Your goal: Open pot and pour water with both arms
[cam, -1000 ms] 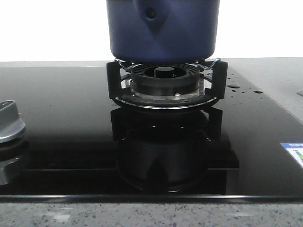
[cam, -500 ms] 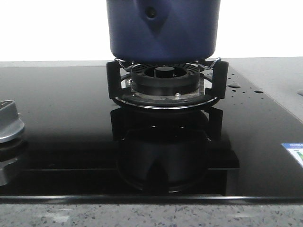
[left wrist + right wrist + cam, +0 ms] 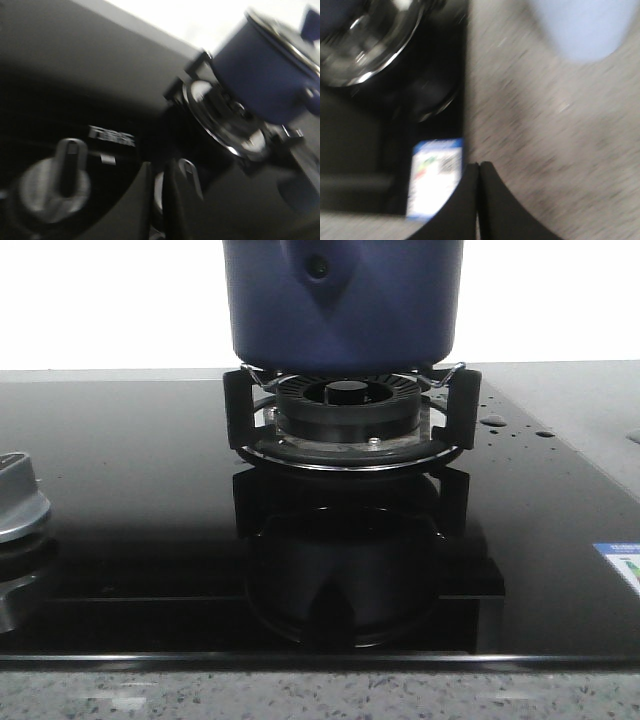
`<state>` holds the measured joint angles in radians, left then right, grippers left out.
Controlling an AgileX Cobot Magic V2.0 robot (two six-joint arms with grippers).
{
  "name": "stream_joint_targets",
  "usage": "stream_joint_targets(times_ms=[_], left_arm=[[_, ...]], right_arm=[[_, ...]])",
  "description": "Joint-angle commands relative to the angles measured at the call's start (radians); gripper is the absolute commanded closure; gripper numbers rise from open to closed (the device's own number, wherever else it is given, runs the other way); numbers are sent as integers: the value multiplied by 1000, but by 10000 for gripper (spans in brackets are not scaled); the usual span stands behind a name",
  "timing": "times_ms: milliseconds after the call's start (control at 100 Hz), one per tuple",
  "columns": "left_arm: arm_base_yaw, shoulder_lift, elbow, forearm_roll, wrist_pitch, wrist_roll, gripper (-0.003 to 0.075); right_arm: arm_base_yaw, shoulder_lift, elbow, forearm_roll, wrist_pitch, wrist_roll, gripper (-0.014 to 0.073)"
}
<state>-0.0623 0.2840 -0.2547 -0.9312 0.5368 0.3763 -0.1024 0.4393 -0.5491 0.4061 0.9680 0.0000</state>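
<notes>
Black glass cooktop (image 3: pixel 120 490) carries the pot (image 3: pixel 345 300) on its burner, nearer the left gripper (image 3: pixel 162 200), fingers slightly apart and empty; right gripper (image 3: pixel 478 200) closed, empty.

Kitchen: black glass gas hob (image 3: pixel 130 490), burner (image 3: pixel 347 408), control knobs (image 3: pixel 18 498), speckled stone countertop (image 3: pixel 570 400).

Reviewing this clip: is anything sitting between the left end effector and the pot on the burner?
Yes, a control knob. In the left wrist view, the left end effector is over the black glass stovetop, and only that bare glass, the knob and the burner stand lie between it and the pot. Another control knob sits off to one side.
</notes>
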Motion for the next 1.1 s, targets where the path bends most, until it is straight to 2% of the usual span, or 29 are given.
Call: stream_joint_targets(times_ms=[0,40,180,270,370,500,550,620,710,790,840,880,950,1000,1090], left_arm=[[-19,115,-102,-142,59,131,729],[-39,148,-132,-224,85,189,729],[-98,283,-224,-538,275,516,729],[-109,375,-283,-673,393,692,729],[-109,465,-357,-691,464,825,729],[-126,569,-461,-687,482,1005,718],[-148,605,-496,-685,484,1084,682],[-182,655,-544,-671,484,1182,584],[-220,719,-602,-648,449,1260,414],[-253,771,-647,-647,375,1275,282],[-268,806,-676,-647,317,1275,231],[-274,828,-701,-646,288,1275,209],[-281,874,-746,-644,254,1275,205],[-279,910,-778,-644,247,1275,205],[-279,987,-844,-644,249,1275,205]], right_arm=[[5,61,-82,117,60,-8,659],[5,81,-99,169,98,-26,659],[25,97,-121,395,142,-212,659],[43,97,-123,504,142,-413,659],[48,97,-123,569,136,-571,659],[48,97,-123,586,107,-677,656],[48,97,-123,586,95,-694,655],[48,97,-125,587,83,-734,644],[48,97,-128,587,67,-791,538],[48,97,-143,587,54,-821,350],[48,97,-150,587,38,-821,229],[48,97,-158,587,29,-821,137],[48,97,-162,587,14,-821,33],[48,97,-162,587,11,-821,3],[48,97,-162,587,11,-821,8]])
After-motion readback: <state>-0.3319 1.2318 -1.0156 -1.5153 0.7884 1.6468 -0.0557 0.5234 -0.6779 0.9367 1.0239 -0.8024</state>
